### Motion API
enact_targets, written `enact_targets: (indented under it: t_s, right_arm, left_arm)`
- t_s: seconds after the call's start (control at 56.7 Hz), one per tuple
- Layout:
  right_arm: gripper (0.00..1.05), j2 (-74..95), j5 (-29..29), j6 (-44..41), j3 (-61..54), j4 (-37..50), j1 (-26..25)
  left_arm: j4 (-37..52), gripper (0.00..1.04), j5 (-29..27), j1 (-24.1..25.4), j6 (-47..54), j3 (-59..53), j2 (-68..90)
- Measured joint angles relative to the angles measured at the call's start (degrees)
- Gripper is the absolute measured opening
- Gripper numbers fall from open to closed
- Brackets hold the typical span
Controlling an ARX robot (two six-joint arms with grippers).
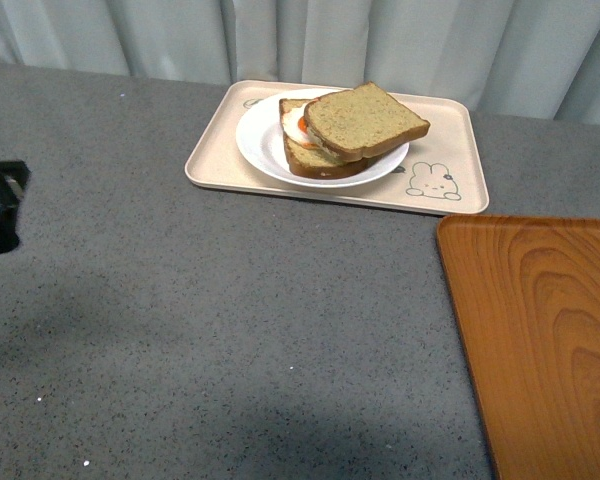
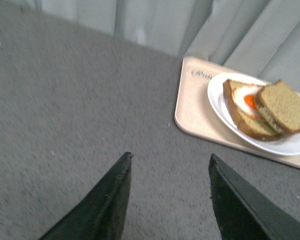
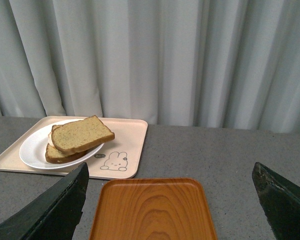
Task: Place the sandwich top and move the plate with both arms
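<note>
Both grippers [image 2: 170, 157] [image 3: 170, 175] gape empty; sandwich top [image 1: 365, 120] sits on plate [image 1: 260, 145].

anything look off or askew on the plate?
Yes: the sandwich top sits askew. It is rotated and shifted toward the rabbit drawing, overhanging the egg slice and leaving part of the fried egg uncovered. The plate itself rests flat inside the beige tray. Nothing looks spilled or damaged.

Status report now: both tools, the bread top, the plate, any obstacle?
Left tool open, empty, over bare table. Right tool open wide, empty. Bread top sits skewed on egg slice, plate on rabbit tray. Orange tray near right; nothing blocks.
</note>
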Motion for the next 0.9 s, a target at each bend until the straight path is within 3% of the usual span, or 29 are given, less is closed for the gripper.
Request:
enact_targets:
  t_s: [0.071,0.229,0.335,0.441,0.617,0.741,0.899]
  right_arm:
    - [0.96,-0.02,-0.02,0.0,0.0,0.0,0.0]
    - [0.96,0.0,0.0,0.0,0.0,-0.02,0.0]
    - [0.96,0.0,0.0,0.0,0.0,-0.02,0.0]
    - [0.96,-0.02,0.0,0.0,0.0,-0.02,0.0]
    - [0.96,-0.02,0.0,0.0,0.0,0.0,0.0]
    - [0.96,-0.02,0.0,0.0,0.0,0.0,0.0]
    - [0.96,-0.02,0.0,0.0,0.0,0.0,0.0]
  left_arm:
    - [4.46,0.31,0.79,1.36,5.11,-3.48,-5.14]
    - [-0.37,0.04,2.05,2.99,9.81,-7.96,-17.68]
    - [-6.03,0.04,6.21,5.79,10.97,-9.62,-25.03]
    - [-11.58,0.04,6.34,7.63,11.13,-10.34,-31.39]
    - [-19.96,0.04,6.64,7.69,11.52,-10.38,-41.53]
    - [-32.79,0.04,6.75,7.69,11.69,-10.32,-52.96]
    - [-40.79,0.04,6.75,7.72,11.72,-10.32,-62.1]
